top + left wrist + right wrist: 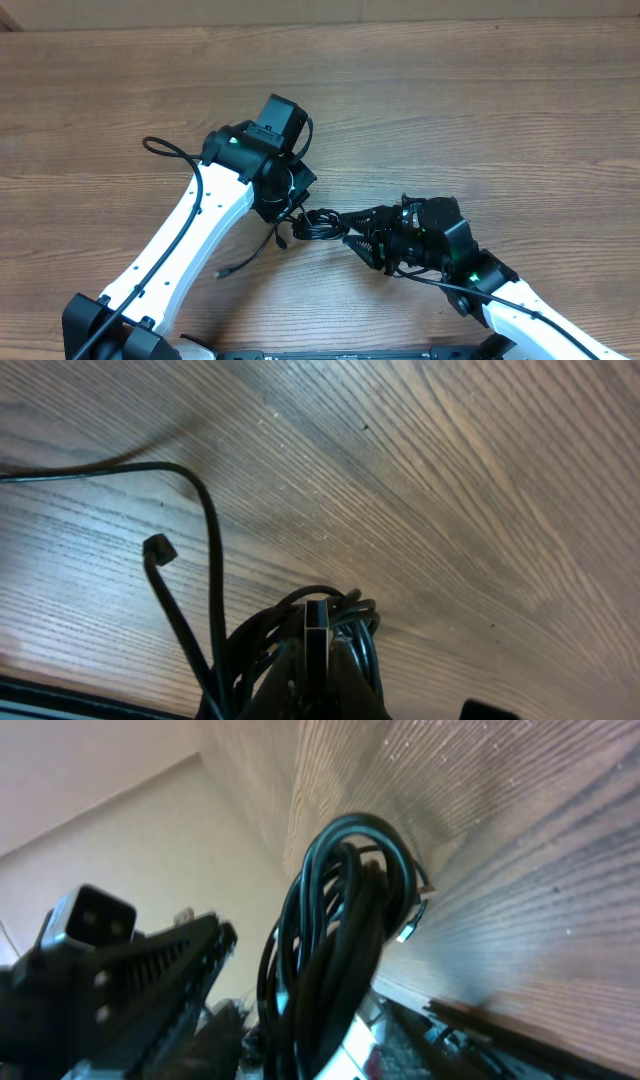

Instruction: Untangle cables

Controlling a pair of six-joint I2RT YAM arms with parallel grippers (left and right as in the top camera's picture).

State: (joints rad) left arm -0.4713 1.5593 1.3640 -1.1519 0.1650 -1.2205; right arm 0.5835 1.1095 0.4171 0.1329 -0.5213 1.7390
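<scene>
Two robot arms meet over the middle of the wooden bench (480, 100), where the cables (318, 222) lie bunched in a small black coil between them. The left pincer (317, 635) is clenched on the cables, fingertips pressed together with loops crowding around them; from above, its wrist housing hides the grip. The right pincer (355, 238) points in from the right. Up close, one ridged finger (170, 975) stands just left of the coil and the other is lost behind blurred cord, and the pincer is still closing, not yet grasping anything. One loose strand trails to the near left, ending in a small plug (224, 272)
</scene>
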